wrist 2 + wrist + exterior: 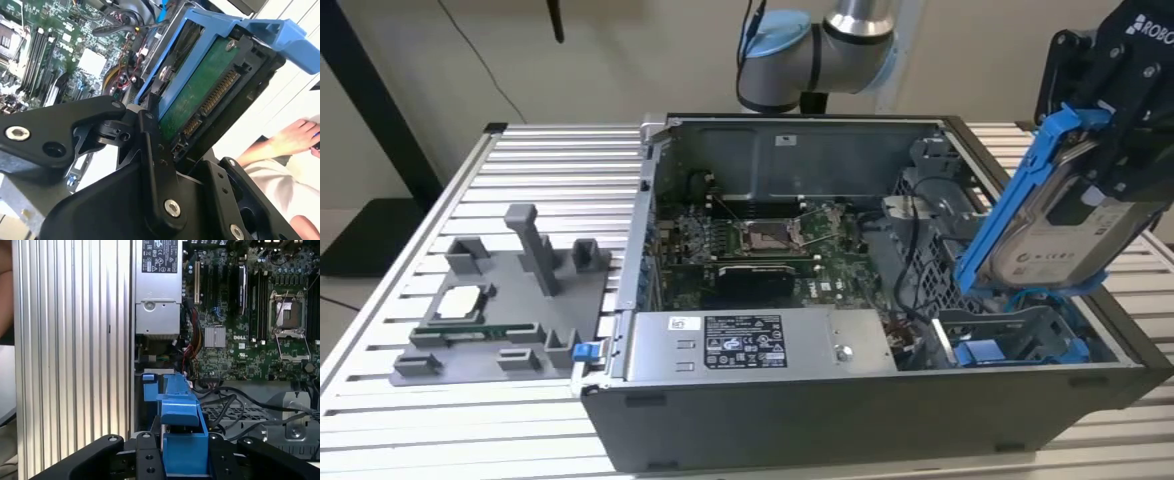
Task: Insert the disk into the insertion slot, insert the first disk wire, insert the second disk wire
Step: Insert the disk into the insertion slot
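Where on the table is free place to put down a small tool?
Bare slats of the table behind the grey fixture tray, on the exterior view's left, and before it. Crowded: the computer case, where the held disk hangs above the insertion slot.

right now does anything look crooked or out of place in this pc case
The disk stands out: it hangs steeply tilted over the slot, clamped in the gripper and not seated. A person's hand is close by in the second wrist view.
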{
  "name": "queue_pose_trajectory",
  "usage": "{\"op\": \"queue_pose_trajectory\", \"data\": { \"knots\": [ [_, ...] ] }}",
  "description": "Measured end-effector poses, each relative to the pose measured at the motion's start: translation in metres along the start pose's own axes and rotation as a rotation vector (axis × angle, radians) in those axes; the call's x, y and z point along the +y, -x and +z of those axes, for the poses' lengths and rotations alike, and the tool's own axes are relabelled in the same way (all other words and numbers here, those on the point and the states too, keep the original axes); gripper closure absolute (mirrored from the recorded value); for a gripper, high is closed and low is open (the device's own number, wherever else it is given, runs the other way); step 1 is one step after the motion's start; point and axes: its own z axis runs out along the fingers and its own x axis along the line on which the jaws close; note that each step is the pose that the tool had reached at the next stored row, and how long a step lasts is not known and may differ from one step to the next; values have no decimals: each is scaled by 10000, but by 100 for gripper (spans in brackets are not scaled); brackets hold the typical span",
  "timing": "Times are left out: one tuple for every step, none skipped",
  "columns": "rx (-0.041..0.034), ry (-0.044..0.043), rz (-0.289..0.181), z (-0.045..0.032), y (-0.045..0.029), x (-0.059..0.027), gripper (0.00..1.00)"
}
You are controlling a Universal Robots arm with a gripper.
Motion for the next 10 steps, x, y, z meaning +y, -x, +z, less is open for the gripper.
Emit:
{"op": "queue_pose_trajectory", "data": {
  "knots": [
    [0, 0, 5, 9, 0, -4, 100],
    [1, 0, 8, 20, 0, -9, 100],
    [1, 0, 11, 30, 0, -13, 100],
    [1, 0, 15, 39, 0, -16, 100],
    [1, 0, 17, 49, 0, -19, 100],
    [0, 0, 17, 59, 0, -24, 100],
    [0, 0, 19, 70, 0, -28, 100],
    [0, 0, 21, 78, 0, -31, 100],
    [1, 0, 22, 88, 0, -35, 100],
    [0, 0, 24, 97, 0, -39, 100]
  ]
}}
